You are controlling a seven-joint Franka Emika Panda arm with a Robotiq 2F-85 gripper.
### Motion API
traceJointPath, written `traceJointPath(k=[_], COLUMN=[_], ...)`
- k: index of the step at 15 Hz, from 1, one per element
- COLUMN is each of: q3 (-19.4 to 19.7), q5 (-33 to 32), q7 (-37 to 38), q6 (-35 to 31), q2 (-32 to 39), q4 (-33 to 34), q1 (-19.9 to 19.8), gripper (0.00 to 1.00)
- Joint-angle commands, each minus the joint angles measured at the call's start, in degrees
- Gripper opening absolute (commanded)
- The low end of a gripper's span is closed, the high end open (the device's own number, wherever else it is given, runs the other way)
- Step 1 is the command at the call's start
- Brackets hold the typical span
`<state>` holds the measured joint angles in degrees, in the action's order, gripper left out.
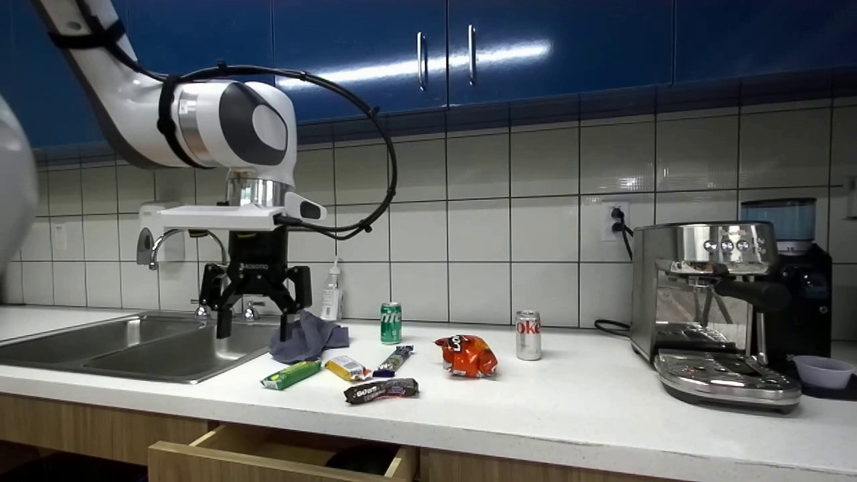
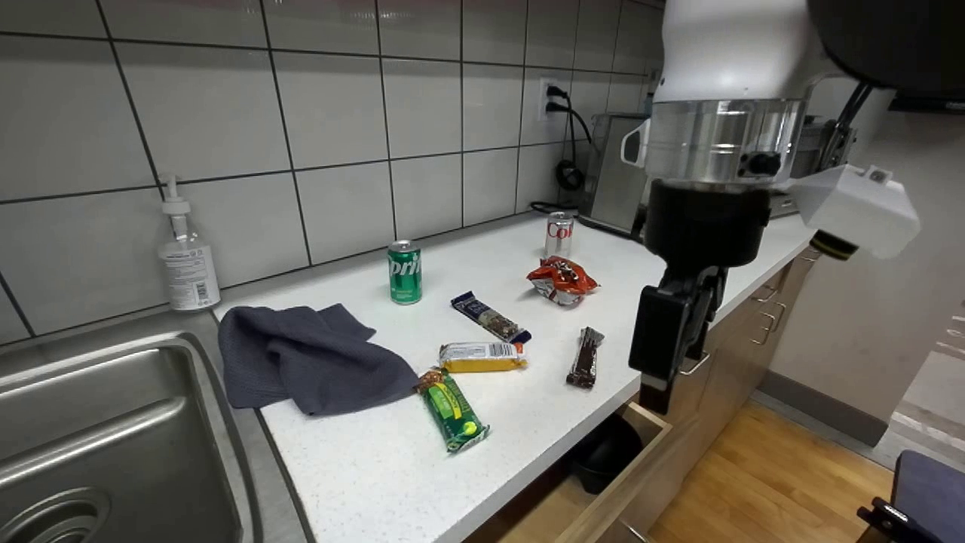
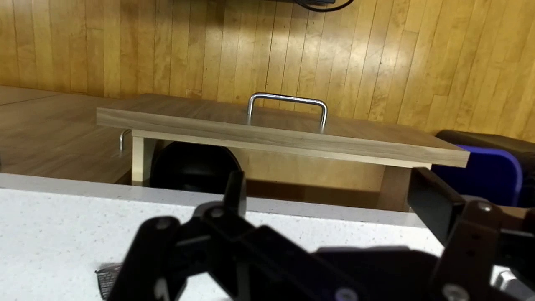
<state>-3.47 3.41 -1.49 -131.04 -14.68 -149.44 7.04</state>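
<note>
My gripper (image 1: 255,328) is open and empty, fingers pointing down, above the counter's front part; it also shows in an exterior view (image 2: 675,369) and the wrist view (image 3: 330,188). Below it is a pulled-out wooden drawer (image 3: 284,133) with a black bowl (image 3: 194,167) inside. On the counter lie a green bar (image 2: 454,411), a yellow-and-white bar (image 2: 482,358), a dark blue bar (image 2: 490,317) and a dark brown bar (image 2: 585,358). A crumpled orange-red chip bag (image 1: 469,356), a green Sprite can (image 1: 391,323) and a silver Coke can (image 1: 528,335) stand behind. A grey cloth (image 2: 309,358) lies beside the sink.
A steel sink (image 1: 144,348) with a faucet (image 1: 191,234) is set into the counter. A soap bottle (image 2: 188,264) stands by the tiled wall. An espresso machine (image 1: 710,301) stands farther along. Blue cabinets (image 1: 361,53) hang above. A purple chair-like object (image 3: 480,175) is beside the drawer.
</note>
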Motion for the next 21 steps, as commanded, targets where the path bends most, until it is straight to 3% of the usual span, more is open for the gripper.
traceJointPath(k=[1, 9, 21], q3=[-2.3, -4.5, -3.7], q5=[0.3, 0.2, -1.9], q7=[4.4, 10.0, 17.8], q6=[-2.9, -7.5, -22.1], q2=[3.6, 11.8, 24.0], q4=[0.4, 1.6, 4.2], q1=[0.3, 1.3, 2.6], gripper=[1.00, 1.00, 1.00])
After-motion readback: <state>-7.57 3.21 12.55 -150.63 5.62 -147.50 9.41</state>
